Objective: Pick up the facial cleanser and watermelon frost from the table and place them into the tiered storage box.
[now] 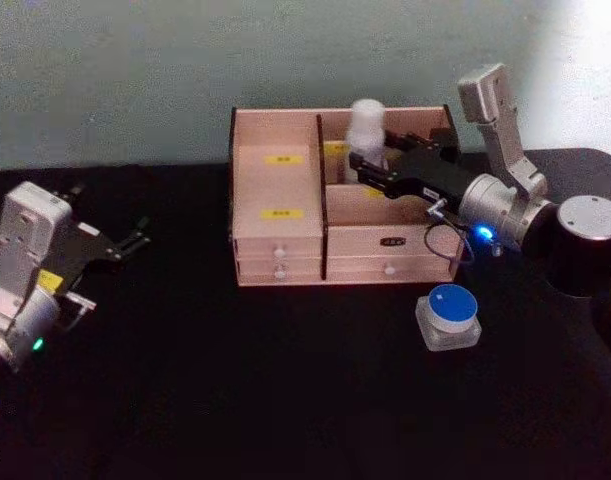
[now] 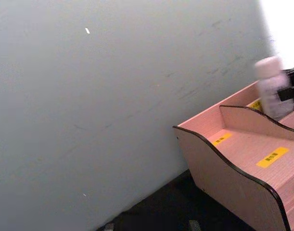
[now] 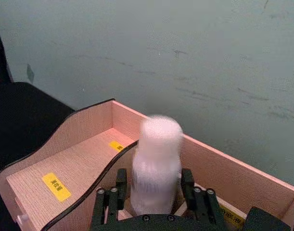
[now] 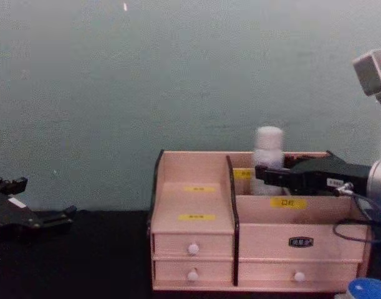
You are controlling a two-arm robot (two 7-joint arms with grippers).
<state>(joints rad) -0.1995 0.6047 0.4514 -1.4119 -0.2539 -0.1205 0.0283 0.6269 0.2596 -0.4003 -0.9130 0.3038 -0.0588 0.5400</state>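
Lowest at the frame's left edge, the left hand is parked, fingers apart; the watermelon frost is seen on the bench, lower right, before the tiered storage box; upper centre, the facial cleanser is being released upright by the right hand in a rear compartment.

The facial cleanser, a white capped bottle, stands upright in the rear right compartment of the tiered storage box, being released by the right gripper. The watermelon frost, a small clear jar with a blue lid, sits on the table just before the box's right front corner.
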